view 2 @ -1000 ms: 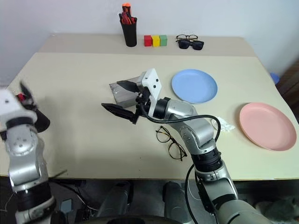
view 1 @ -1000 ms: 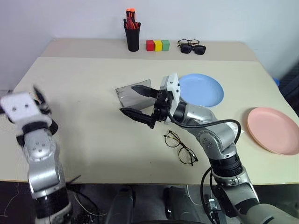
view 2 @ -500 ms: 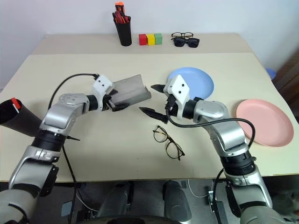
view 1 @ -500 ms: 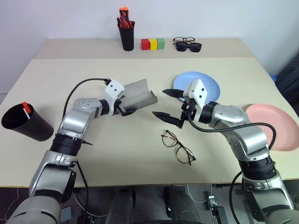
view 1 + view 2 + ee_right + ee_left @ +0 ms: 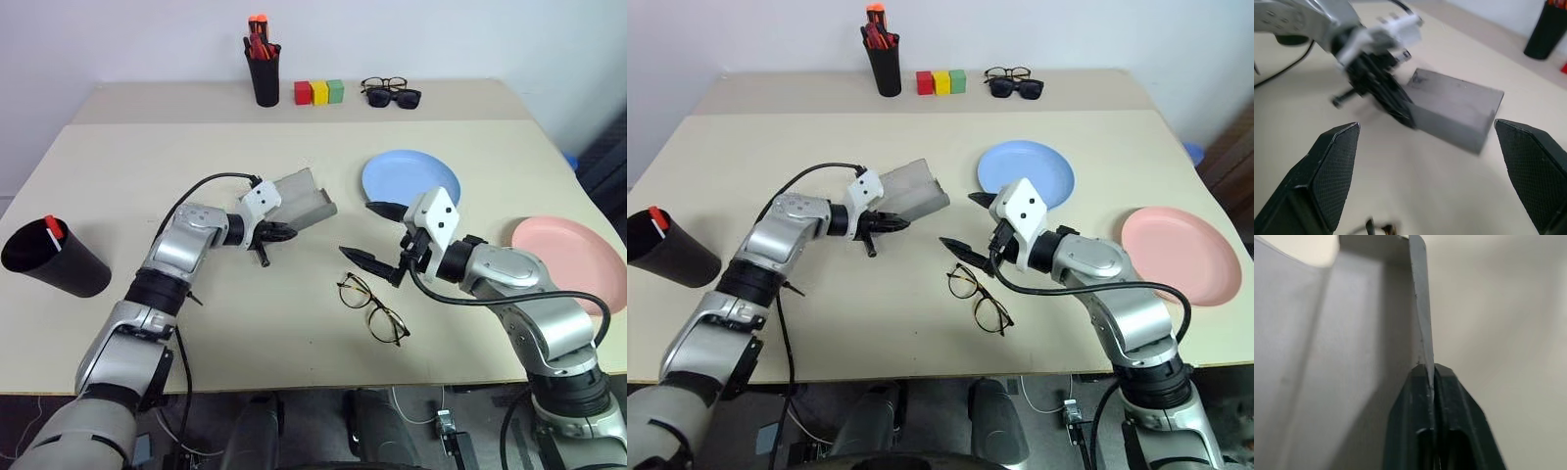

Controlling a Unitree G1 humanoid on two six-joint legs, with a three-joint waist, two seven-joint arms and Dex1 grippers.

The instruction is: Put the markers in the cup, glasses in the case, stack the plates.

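While the left gripper [image 5: 277, 233] pinches the near edge of the open gray case [image 5: 306, 199] between closed fingers, the case rests on the table [image 5: 147, 166] left of the light blue plate [image 5: 411, 177]; the right gripper [image 5: 376, 235] hovers with jaws spread wide and empty, just above and beside the glasses [image 5: 372, 308], which lie on the table near its front edge; the pink plate [image 5: 573, 259] sits well apart at the right; the black cup [image 5: 54, 259], with a marker [image 5: 53, 231] inside, stands upright at the far left.
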